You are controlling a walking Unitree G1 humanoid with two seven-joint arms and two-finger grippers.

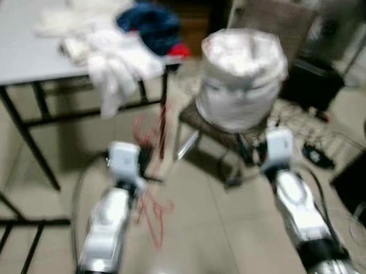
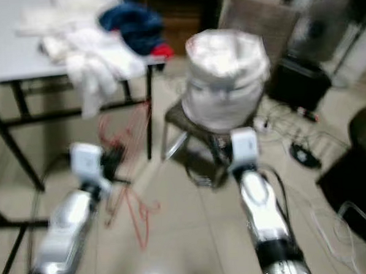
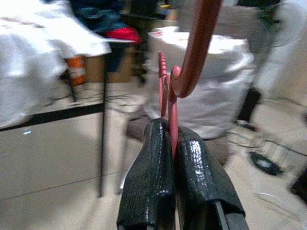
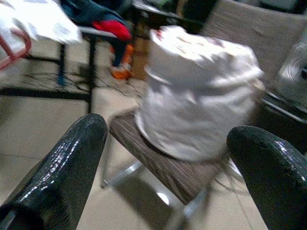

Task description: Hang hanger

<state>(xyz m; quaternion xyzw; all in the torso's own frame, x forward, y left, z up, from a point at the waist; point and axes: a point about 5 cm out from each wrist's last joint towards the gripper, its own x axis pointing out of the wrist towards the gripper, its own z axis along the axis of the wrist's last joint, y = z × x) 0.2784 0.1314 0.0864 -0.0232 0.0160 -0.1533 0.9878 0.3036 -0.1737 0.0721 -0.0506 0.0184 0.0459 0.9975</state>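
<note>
Fingers [image 3: 184, 177] of the left gripper [image 3: 173, 139] pressed together on a red hanger [image 3: 192, 62] in the left wrist view, the hanger's shaft pinched between both black pads, its hook curving up past them; behind, a white sack [image 3: 216, 81] on a chair seat and a tabletop [image 3: 29, 52] heaped with white cloth

In the right wrist view, fingers [image 4: 72, 158] of the right gripper [image 4: 168, 143] spread wide apart, nothing between them; ahead, the same white sack resting on the brown chair [image 4: 163, 163], a dark blue garment [image 4: 88, 12] and a red item [image 4: 110, 28] at the tabletop's edge

From the left eye view, blurred: both silver arms reaching forward over a tiled floor [image 1: 206, 234]; left arm low on the left with thin red hanger wires beside and beneath its wrist, some hanging near the tabletop's black leg [image 1: 165, 107]; right arm just before the chair, near the sack; white laundry [image 1: 114, 61] draped over the tabletop edge, with the blue garment behind; cables [image 1: 318, 148] lying on the floor to the right

Right eye view: same layout, equally blurred
</note>
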